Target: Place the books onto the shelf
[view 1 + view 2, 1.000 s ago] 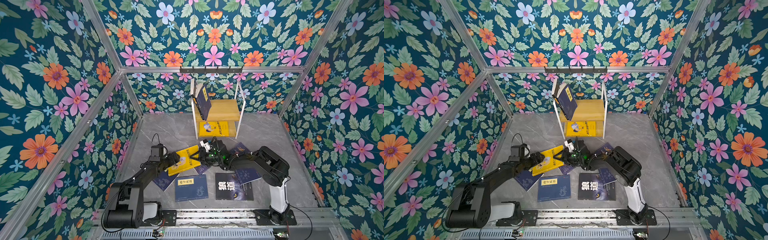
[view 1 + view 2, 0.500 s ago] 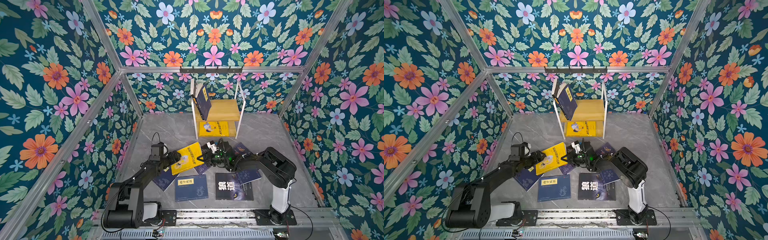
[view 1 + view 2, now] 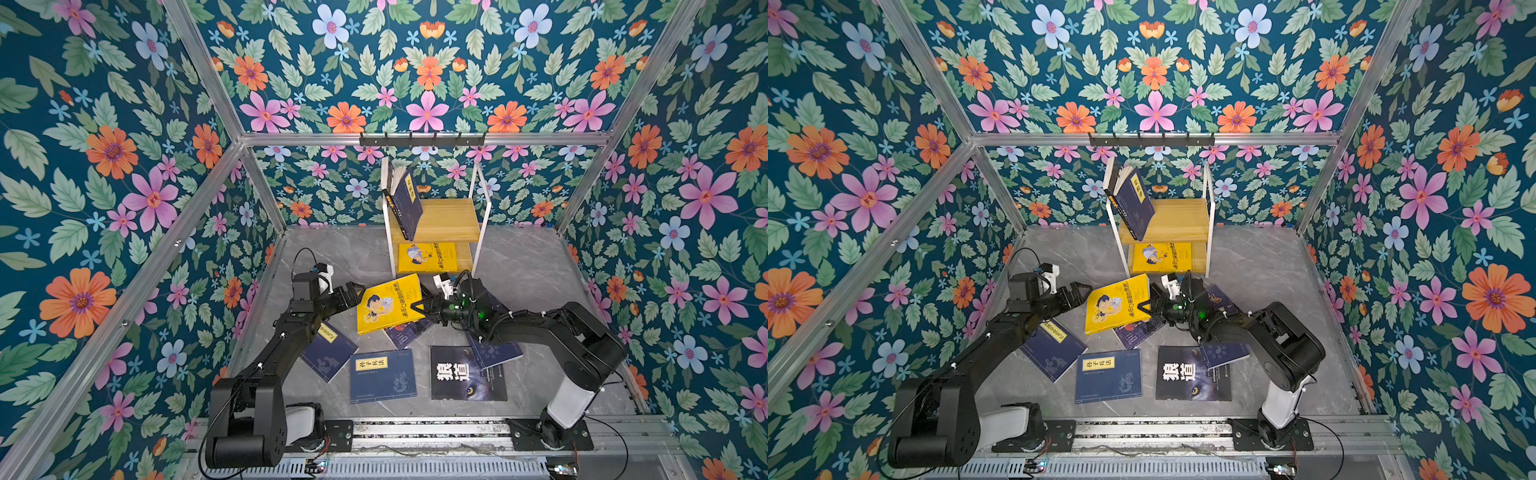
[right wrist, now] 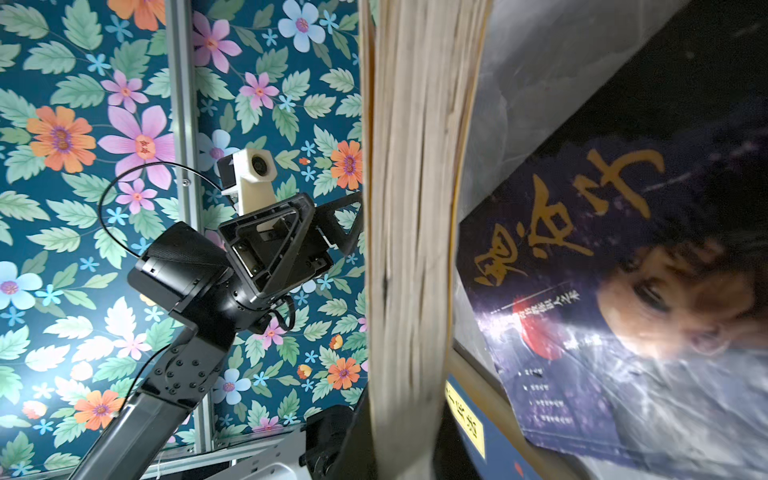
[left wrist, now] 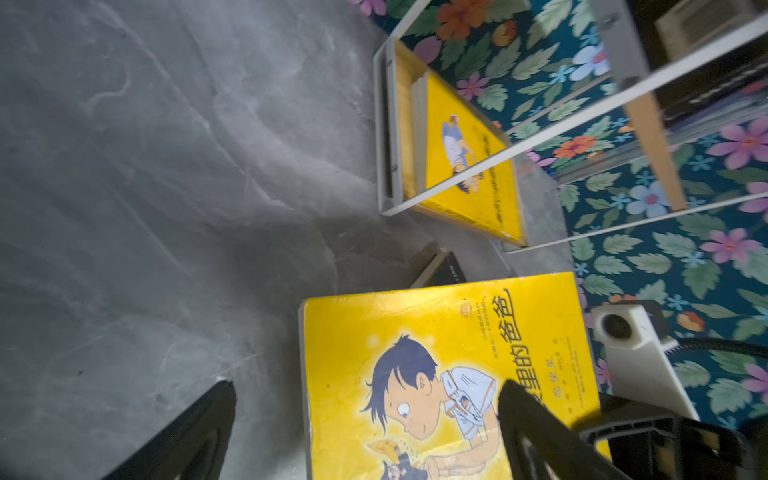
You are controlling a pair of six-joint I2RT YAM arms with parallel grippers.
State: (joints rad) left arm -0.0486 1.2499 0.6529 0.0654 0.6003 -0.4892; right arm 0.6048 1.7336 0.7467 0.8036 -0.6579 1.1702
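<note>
**A:** Grey bench [image 3: 528, 266], centre: yellow cartoon-boy book [image 3: 386, 305] just changed hands. Right pincer [image 3: 419, 309] now pinches its 3 o'clock edge. Left pincer [image 3: 354, 291] has let go and is spread wide at 9.

**B:** Handover looks done, then. Shelf [image 3: 446, 218] is at 12 o'clock, so probably the right arm's carry.

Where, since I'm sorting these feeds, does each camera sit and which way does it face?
Top views: high in front, looking down on left arm, right arm, books, shelf.
Left wrist: on left arm, past its open fingers toward held yellow book and shelf.
Right wrist: on right arm, along that book's page edge toward left gripper.
All share that book.
</note>
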